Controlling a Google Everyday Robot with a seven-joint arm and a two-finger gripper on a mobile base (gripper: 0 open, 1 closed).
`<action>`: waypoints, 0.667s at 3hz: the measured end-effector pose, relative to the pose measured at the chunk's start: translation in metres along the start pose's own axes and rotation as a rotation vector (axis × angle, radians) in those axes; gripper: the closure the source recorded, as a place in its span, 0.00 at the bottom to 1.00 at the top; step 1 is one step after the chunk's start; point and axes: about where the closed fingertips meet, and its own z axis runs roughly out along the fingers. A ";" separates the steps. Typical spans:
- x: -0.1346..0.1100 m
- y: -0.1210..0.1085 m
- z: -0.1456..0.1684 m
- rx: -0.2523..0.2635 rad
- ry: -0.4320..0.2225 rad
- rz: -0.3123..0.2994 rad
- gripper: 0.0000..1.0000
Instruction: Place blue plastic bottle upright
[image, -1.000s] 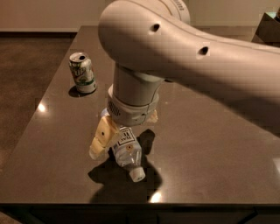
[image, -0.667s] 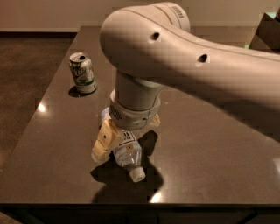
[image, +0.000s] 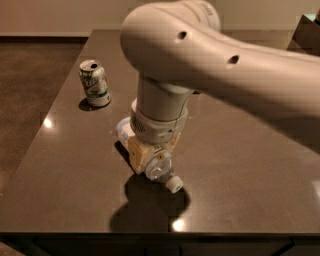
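The blue plastic bottle (image: 165, 176) lies on its side on the dark table (image: 240, 165), white cap (image: 174, 185) pointing to the front edge, its pale labelled end showing behind the wrist. My gripper (image: 152, 162) hangs straight down from the big white arm and sits over the bottle's middle. Its yellowish fingers (image: 141, 154) stand on either side of the bottle's body and are closing on it. The bottle rests on the table surface.
A green-and-white soda can (image: 95, 83) stands upright at the back left of the table. The table's front edge (image: 150, 233) is close to the bottle's cap. A dark object (image: 306, 31) stands at the far right corner.
The gripper's left finger, splayed out beside the bottle before, has come in against the bottle. The wrist has turned a little and the bottle has shifted, its cap end swinging to the right and back.
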 end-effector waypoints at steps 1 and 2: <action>-0.003 -0.006 -0.011 -0.017 -0.008 -0.038 0.72; -0.006 -0.019 -0.033 -0.037 -0.014 -0.049 0.95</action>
